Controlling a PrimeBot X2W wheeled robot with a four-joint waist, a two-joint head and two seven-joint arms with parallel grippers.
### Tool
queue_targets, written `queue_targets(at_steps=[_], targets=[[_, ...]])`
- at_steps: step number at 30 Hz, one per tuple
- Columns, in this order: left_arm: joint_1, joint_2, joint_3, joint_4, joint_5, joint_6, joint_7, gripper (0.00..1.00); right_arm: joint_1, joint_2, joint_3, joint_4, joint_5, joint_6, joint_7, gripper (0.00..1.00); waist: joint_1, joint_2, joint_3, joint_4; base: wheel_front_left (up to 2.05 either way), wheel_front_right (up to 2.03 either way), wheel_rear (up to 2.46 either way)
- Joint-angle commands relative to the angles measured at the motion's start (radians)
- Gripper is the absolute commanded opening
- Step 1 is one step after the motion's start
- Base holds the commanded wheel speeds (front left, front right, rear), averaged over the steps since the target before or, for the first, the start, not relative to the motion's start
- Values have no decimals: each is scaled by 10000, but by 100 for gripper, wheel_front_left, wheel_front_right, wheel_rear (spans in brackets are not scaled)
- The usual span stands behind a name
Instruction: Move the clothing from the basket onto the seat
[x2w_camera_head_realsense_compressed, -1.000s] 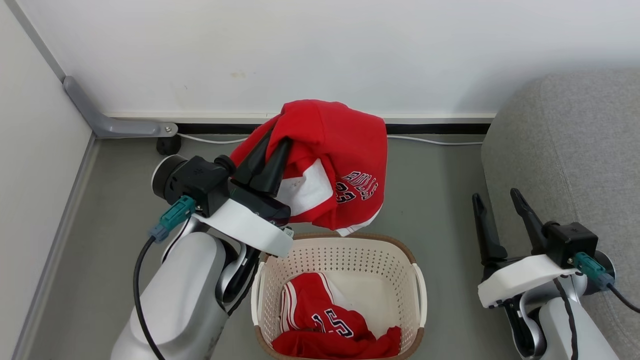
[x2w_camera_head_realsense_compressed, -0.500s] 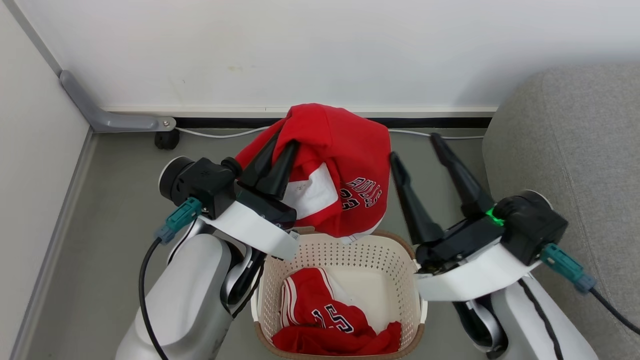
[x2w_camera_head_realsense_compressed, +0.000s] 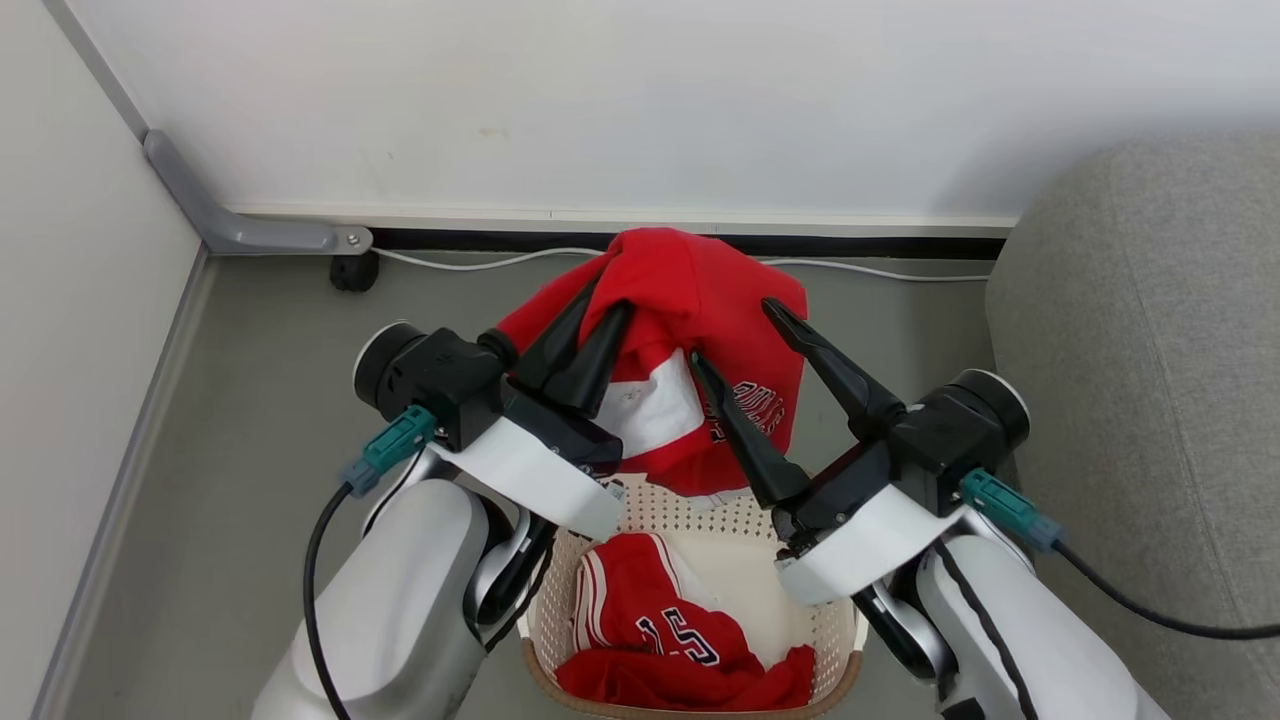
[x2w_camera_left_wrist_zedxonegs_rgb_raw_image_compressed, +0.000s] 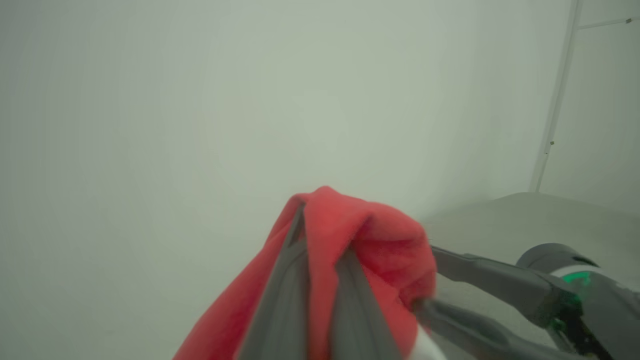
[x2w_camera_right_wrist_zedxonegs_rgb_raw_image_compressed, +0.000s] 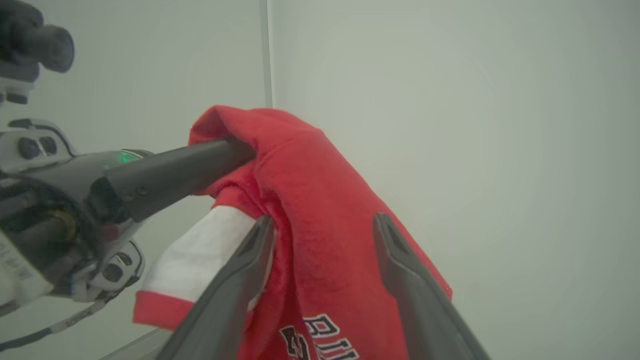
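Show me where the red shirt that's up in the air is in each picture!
Head view: shirt in the middle, above the basket.
Left wrist view: shirt at bottom middle, bunched over the left tool.
Right wrist view: shirt in the middle, between the fingers of the open right tool.
Shared landmark: the left tool, shut on the shirt's top in all three views.
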Motion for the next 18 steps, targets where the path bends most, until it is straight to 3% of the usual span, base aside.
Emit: queue_targets(at_steps=[1, 16, 17, 18], targets=[[-286, 136, 207, -306, -94, -38, -49, 0, -327, 235, 178, 34, -98, 29, -59, 100, 0, 0, 1, 74, 0, 0, 0], [-240, 87, -528, -209, -409, -38, -49, 0, -1156, 440, 1003, 2761, 213, 29, -59, 97, 0, 0, -119, 597, 0, 0, 0], [-224, 85, -530, -194, -428, -38, -49, 0, -1200, 441, 1084, 2796, 341, 29, -59, 50, 0, 0, -116, 614, 0, 0, 0], [-212, 88, -528, -179, -441, -38, -49, 0, -1239, 442, 1162, 2832, 461, 29, -59, 9, 0, 0, -112, 623, 0, 0, 0]])
